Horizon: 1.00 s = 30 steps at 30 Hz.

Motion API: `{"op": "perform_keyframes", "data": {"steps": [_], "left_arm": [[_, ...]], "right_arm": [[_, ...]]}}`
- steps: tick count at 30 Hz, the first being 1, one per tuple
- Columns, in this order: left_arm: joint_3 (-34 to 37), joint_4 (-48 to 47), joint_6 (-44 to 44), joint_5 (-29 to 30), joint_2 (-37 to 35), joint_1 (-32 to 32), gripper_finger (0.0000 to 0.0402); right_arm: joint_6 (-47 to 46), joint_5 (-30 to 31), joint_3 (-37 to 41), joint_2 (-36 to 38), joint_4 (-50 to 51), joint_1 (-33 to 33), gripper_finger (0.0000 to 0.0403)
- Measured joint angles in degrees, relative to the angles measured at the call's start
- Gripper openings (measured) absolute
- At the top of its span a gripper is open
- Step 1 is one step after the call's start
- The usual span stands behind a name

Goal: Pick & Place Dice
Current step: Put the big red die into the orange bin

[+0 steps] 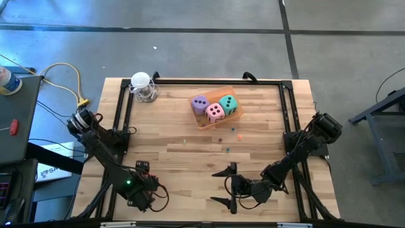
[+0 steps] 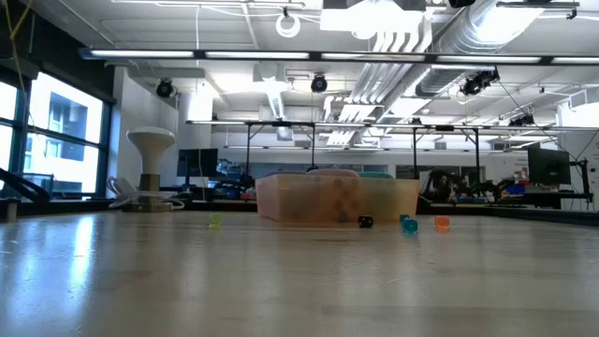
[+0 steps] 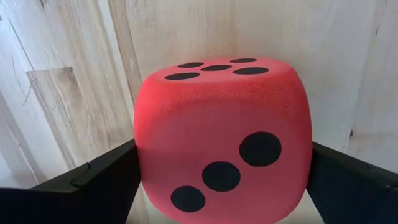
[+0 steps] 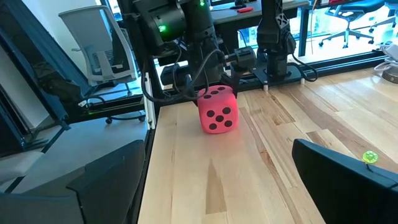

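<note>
**A:** What lies around you on the bench [image 1: 190, 158]?

**B:** Toward the far side a clear tub [image 1: 217, 116] holds three dice: the purple die [image 1: 200, 104], the pink die [image 1: 215, 112] and the teal die [image 1: 229, 104], packed close together. A few tiny beads [image 1: 226, 140] are scattered on the wood just in front of the tub. At the far left corner stands a small white stand [image 1: 142, 86]. Nothing sits between me and the tub but the beads and bare wood.

**A:** And the fourth die?

**B:** The red die [image 3: 221, 137] is on the bench at the near left corner, between the jaws of my left gripper [image 4: 208, 74]. My dark fingers [image 3: 93, 186] stand wide on either side of it, at its flanks; whether they press it I cannot tell.

**A:** Your other arm?

**B:** My right gripper [image 1: 226, 185] is raised at the near edge, right of centre, jaws spread wide and holding nothing.
</note>
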<state>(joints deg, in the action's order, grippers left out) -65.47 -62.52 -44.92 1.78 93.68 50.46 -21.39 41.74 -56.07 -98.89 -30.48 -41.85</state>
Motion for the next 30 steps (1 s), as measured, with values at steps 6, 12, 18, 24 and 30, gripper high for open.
{"op": "perform_keyframes", "data": {"steps": [6,12,18,24,30], "left_arm": [[0.4,-0.5,3.3,3.7,-2.8,-0.7,0.0374],[0.2,-0.4,7.4,13.2,-7.2,-0.8,0.0373],[0.2,0.1,17.4,27.2,-11.1,-5.6,0.0373],[0.2,10.9,42.3,29.7,-12.4,-21.2,0.0373],[0.2,28.2,60.3,27.0,-12.6,-38.6,0.0373]], "right_arm": [[0.0,0.0,0.0,0.0,0.0,0.0,0.04],[0.0,0.0,0.0,0.0,0.0,0.0,0.04],[-0.1,0.0,0.0,0.0,0.0,0.0,0.04],[-1.3,0.0,0.0,0.0,-0.1,0.0,0.04],[-1.5,0.1,0.0,0.0,-0.2,-1.0,0.04]]}}
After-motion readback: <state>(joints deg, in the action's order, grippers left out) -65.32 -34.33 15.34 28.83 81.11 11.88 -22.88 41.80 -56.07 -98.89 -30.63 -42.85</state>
